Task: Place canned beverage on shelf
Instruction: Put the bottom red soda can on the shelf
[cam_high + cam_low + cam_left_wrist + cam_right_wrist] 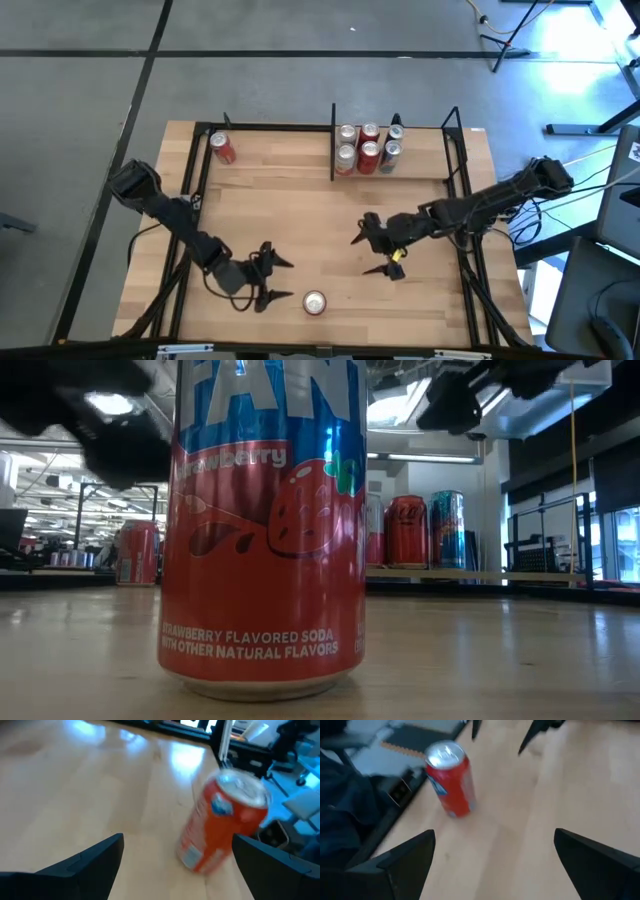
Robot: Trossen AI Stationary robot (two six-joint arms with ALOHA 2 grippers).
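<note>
A red strawberry soda can (314,303) stands upright near the table's front edge, just beside the open left gripper (277,280), untouched. The shelf (400,178), a narrow light-wood ledge with black uprights, runs along the far edge, well beyond both grippers, holding six upright cans (367,148) right of its divider and one (223,148) at its left end.

Bright overhead light, tabletop glare, blurred wrist views
</note>
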